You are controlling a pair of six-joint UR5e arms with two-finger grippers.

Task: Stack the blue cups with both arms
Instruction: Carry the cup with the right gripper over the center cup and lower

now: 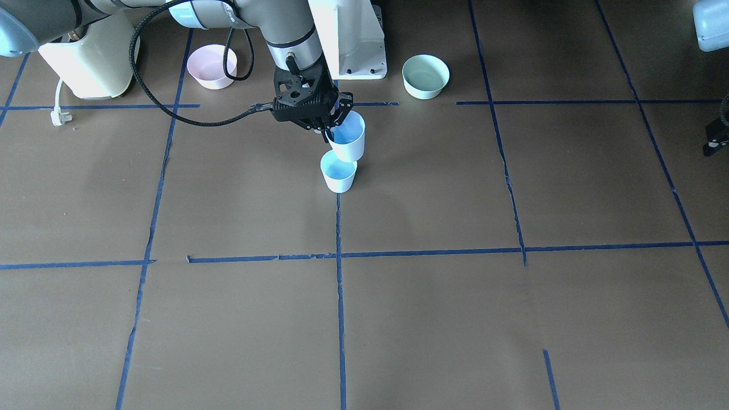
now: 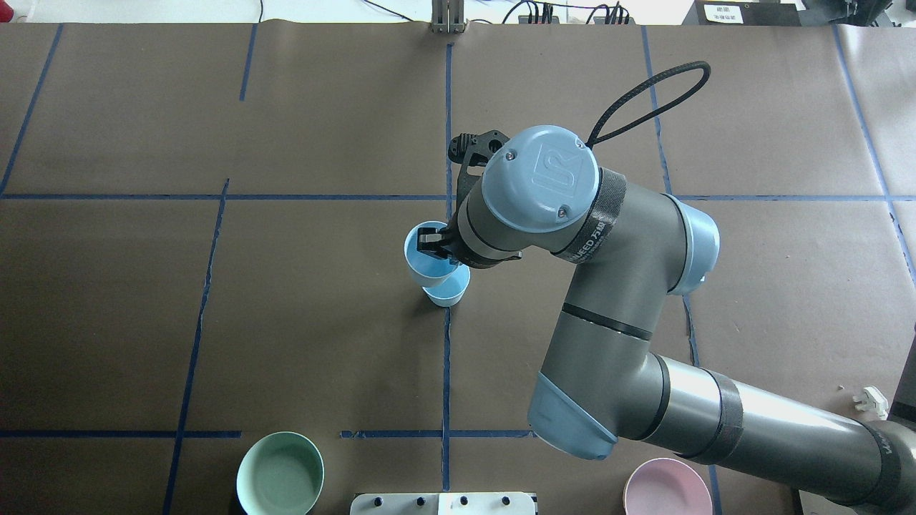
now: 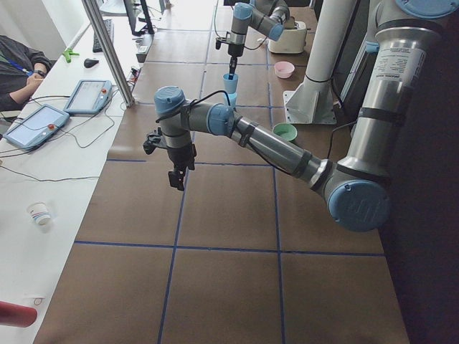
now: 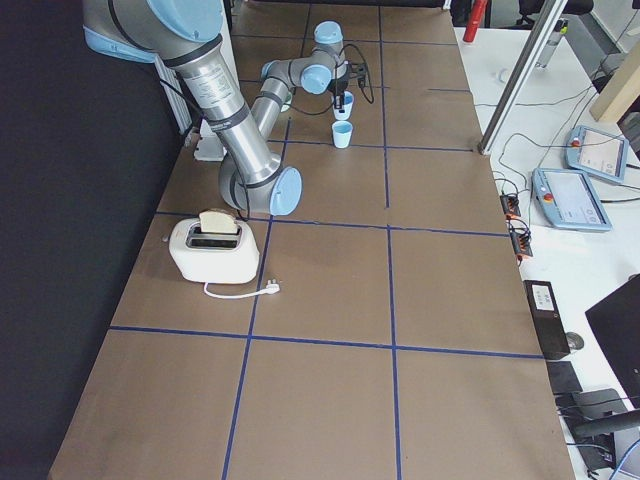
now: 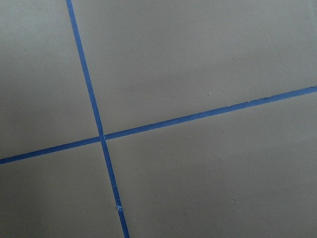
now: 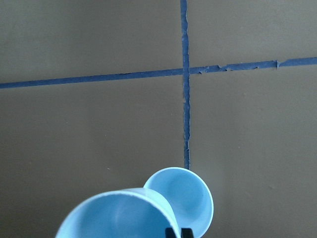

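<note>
My right gripper [image 1: 330, 132] is shut on the rim of one blue cup [image 1: 348, 143], one finger inside and one outside. It holds the cup upright above the table, close to the second blue cup [image 1: 338, 173], which stands on the table on a tape line. In the overhead view the held cup [image 2: 424, 261] overlaps the standing cup [image 2: 449, 292]. The right wrist view shows the held cup [image 6: 116, 215] and the standing cup [image 6: 181, 198] just beyond it. My left gripper [image 1: 716, 139] hangs far off at the table's side, over bare table; it is open.
A pink bowl [image 1: 212, 66] and a mint-green bowl [image 1: 425, 76] sit either side of the white pedestal [image 1: 356, 40]. A toaster [image 1: 85, 62] with its plug [image 1: 60, 117] stands near the pink bowl. Blue tape lines cross the brown table.
</note>
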